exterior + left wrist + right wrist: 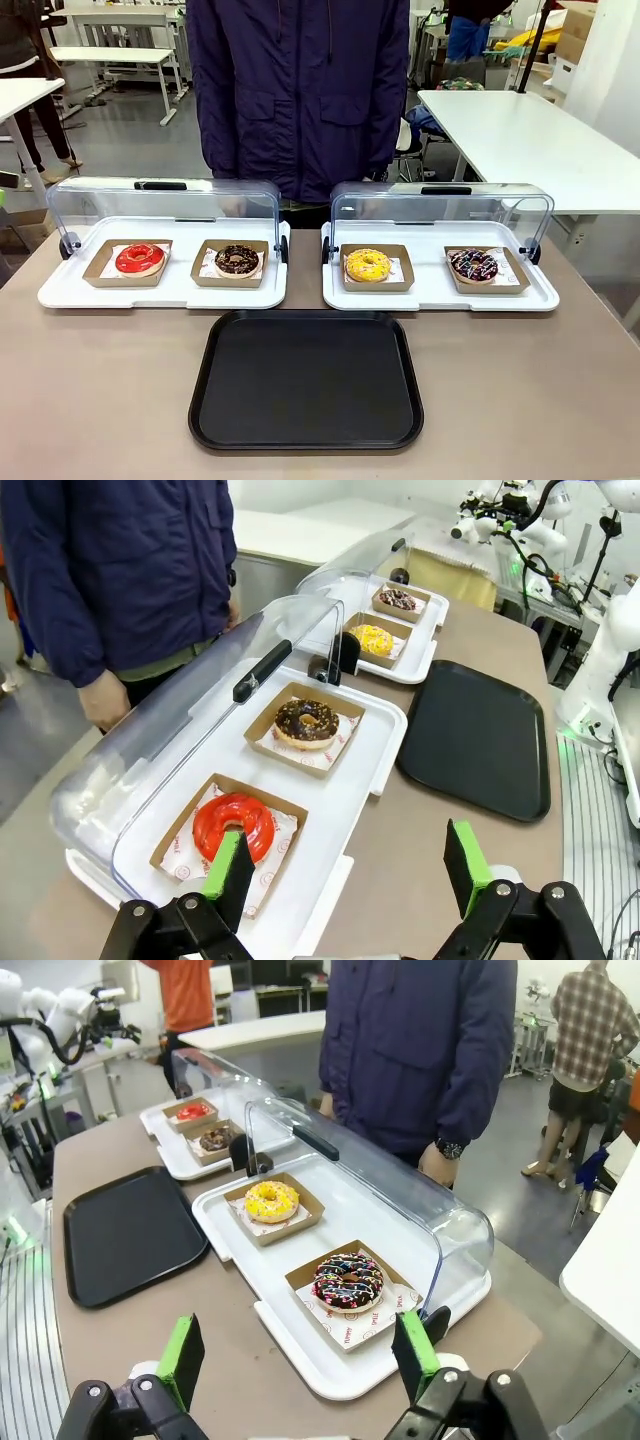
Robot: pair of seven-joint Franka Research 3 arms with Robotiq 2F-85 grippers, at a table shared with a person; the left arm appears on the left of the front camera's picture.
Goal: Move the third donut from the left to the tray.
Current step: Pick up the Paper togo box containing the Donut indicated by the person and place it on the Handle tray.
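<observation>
yellow donut [368, 264] sits in its brown holder [376, 288] on white paper, in the left slot of the right white tray [440, 298] — third from the left in the row. beside it in the same white tray is a dark sprinkled donut [473, 264]. left white tray [160, 292] carries the red donut [139, 258] and a chocolate donut [237, 260]. both clear lids [440, 210] are swung up and back. black tray [305, 380] lies flat on the counter [100, 400], just in front of the two white trays and centred between them. left gripper [347, 855] is spread wide and empty, held back high on the robot's side, short of the left white tray. right gripper [298, 1350] is wide and empty too — held back high on the robot's side, short of the right white tray. person [300, 90] in a dark blue jacket stands at the far side, a hand [440, 1163] hanging behind the lid.
</observation>
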